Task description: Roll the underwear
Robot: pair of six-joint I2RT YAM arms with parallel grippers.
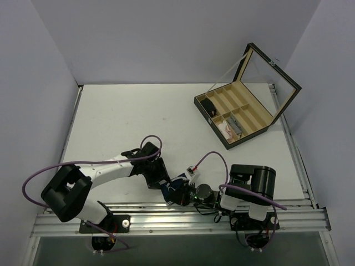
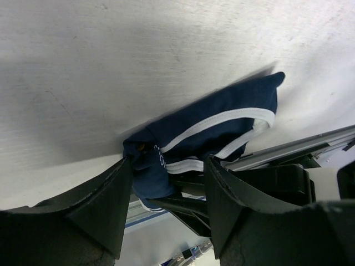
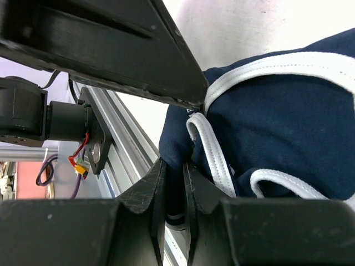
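The underwear (image 1: 178, 182) is a dark navy bundle with white trim, lying at the table's near edge between both grippers. In the left wrist view it (image 2: 222, 116) is partly folded on the white table. My left gripper (image 2: 168, 163) is open, and its fingers (image 2: 105, 205) straddle the bunched near end of the fabric. In the top view the left gripper (image 1: 165, 185) sits just left of the garment. My right gripper (image 3: 173, 163) is shut on a fold of the underwear (image 3: 277, 111). In the top view the right gripper (image 1: 184, 193) reaches in from the right.
A wooden divided box (image 1: 211, 123) with its lid (image 1: 272, 83) open stands at the back right. It holds a small black item (image 1: 209, 105) and a white-and-pink bundle (image 1: 230, 128). Aluminium rails (image 1: 166, 219) run along the near edge, right by the garment.
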